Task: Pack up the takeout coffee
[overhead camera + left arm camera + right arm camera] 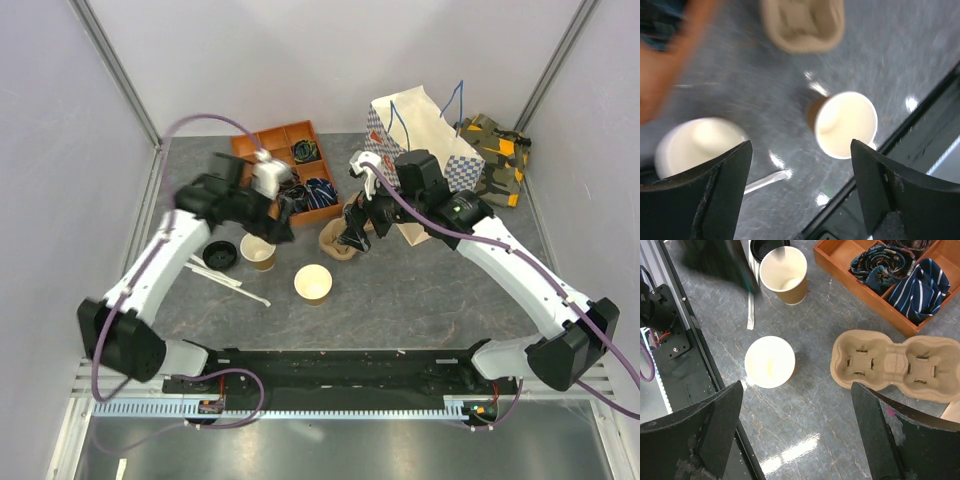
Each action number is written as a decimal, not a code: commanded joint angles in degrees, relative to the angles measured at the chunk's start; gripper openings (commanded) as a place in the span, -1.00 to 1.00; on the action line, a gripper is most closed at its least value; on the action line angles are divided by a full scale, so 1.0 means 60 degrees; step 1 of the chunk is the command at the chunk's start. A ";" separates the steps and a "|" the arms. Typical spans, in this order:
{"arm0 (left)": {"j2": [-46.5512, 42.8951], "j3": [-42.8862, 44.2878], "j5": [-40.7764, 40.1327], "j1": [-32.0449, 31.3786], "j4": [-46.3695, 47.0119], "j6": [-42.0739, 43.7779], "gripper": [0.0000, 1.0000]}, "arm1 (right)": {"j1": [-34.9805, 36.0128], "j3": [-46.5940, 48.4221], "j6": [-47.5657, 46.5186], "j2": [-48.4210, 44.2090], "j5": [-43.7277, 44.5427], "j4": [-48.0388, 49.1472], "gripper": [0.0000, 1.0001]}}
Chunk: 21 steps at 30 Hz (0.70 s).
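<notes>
Takeout coffee cup [258, 250] upright, left pincer [801, 145] spread above it, elbow bent, right pincer [796, 386] spread, arm outstretched.

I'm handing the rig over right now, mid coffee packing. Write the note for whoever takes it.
Both are empty: left gripper open above the two cups, right gripper open above the tan cup and carrier.
The brown cup and tan cup stand lidless on the table; a black lid lies loose beside the brown cup; the carrier is empty; the bag is at the back right.
Done: nothing lidded or packed.
Left: probably lid the brown cup, then pack it.
</notes>
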 commanded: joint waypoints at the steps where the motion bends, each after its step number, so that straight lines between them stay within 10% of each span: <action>1: -0.1446 0.1040 0.1502 0.2752 -0.1078 0.1263 0.79 | -0.0037 0.0151 -0.0202 0.0168 -0.0081 0.0029 0.96; 6: -0.1463 0.0441 0.1708 0.5781 -0.2031 0.3023 0.75 | -0.0037 0.0166 -0.0158 0.0446 -0.0461 0.0088 0.96; 9: -0.1024 -0.0043 0.0817 0.6781 -0.1886 0.3071 0.38 | -0.0022 0.0181 -0.0099 0.0578 -0.0593 0.0132 0.96; 15: 0.0164 -0.0819 0.0097 0.7430 -0.0906 0.1740 -0.39 | -0.0022 0.0210 0.0047 0.0725 -0.0784 0.0322 0.96; 21: 0.1218 -0.1128 -0.0547 0.7283 0.0194 0.1137 -0.42 | -0.0037 0.0195 0.0048 0.0784 -0.0887 0.0308 0.96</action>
